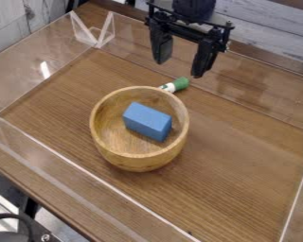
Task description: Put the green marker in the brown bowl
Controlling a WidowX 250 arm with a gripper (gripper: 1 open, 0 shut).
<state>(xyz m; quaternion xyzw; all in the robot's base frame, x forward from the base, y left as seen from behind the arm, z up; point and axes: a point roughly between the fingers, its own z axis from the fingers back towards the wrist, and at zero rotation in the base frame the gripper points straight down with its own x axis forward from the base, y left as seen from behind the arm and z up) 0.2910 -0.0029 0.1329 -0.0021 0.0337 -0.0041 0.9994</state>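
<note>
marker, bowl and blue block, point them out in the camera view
marker (176,86): camera view, on its body near the green cap
bowl (140,162): camera view, on its near inner wall
blue block (148,117): camera view, on its top face

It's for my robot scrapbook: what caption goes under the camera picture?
Open gripper above the green marker, beside the bowl holding a blue block.

one view, raised above the table, looking steeply down, bowl (107,151) near centre.
</note>
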